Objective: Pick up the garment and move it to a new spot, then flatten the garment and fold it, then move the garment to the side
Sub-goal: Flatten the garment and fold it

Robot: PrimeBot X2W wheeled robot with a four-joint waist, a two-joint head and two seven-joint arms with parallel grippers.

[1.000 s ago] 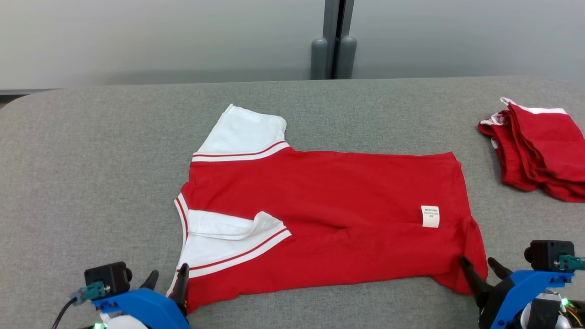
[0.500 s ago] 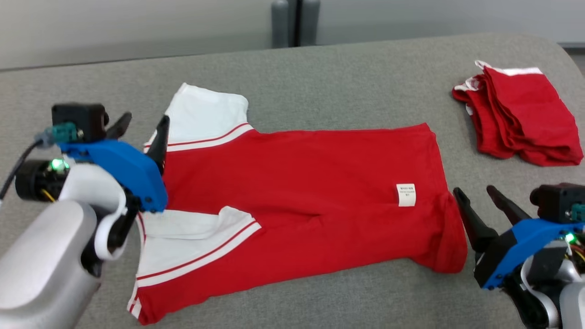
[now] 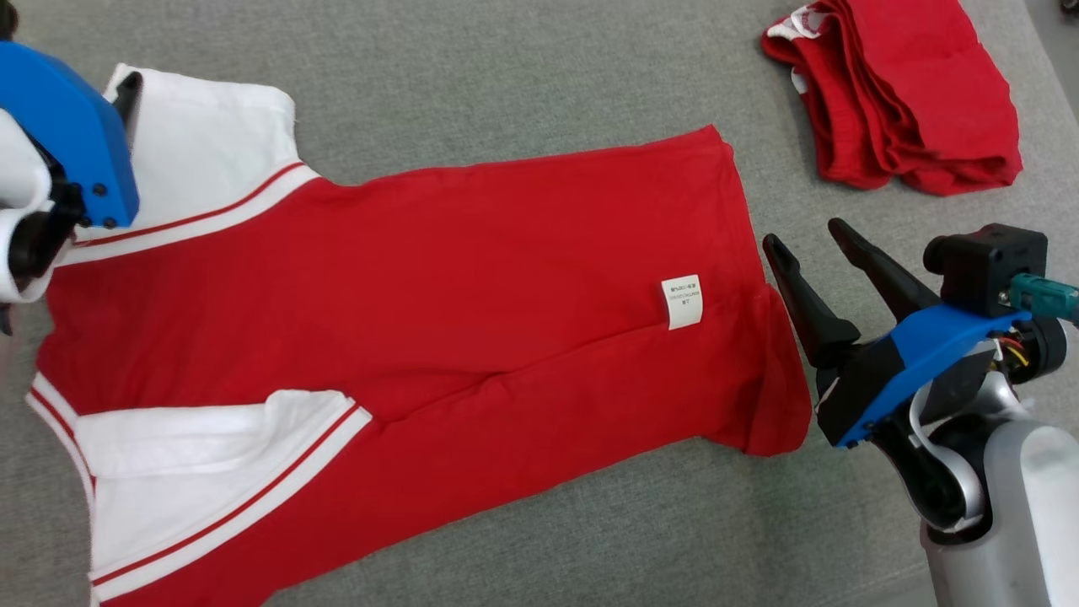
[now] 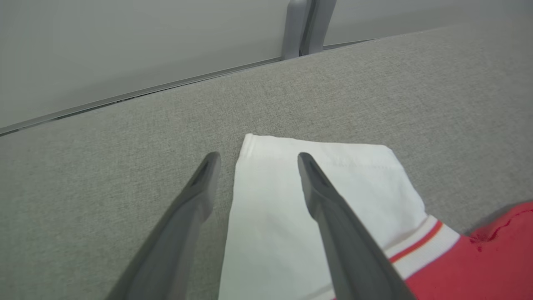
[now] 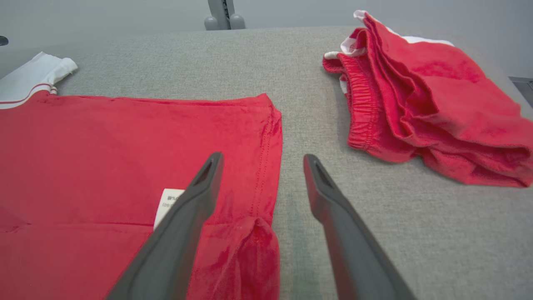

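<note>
The garment (image 3: 472,278), a red shirt with white red-striped sleeves and a small white label (image 3: 681,301), lies spread on the grey table, its near side folded up over the body. My left gripper (image 4: 258,157) stands open just above the far white sleeve (image 4: 266,216), one finger over the cloth and one over the table beside the sleeve's edge. My right gripper (image 3: 802,236) is open at the shirt's bottom hem (image 5: 266,166), straddling the hem line and holding nothing. The left wrist's blue mount (image 3: 67,126) hides part of the far sleeve.
A crumpled pile of red shorts (image 3: 893,93) lies at the far right of the grey table (image 3: 506,101), close beyond my right gripper. A grey wall and a post (image 4: 306,25) stand behind the table's far edge.
The head camera has tilted down and closer. My left gripper left the shirt's near corner, stayed open and reached to the far sleeve. My right gripper moved from the near hem corner farther along the hem.
</note>
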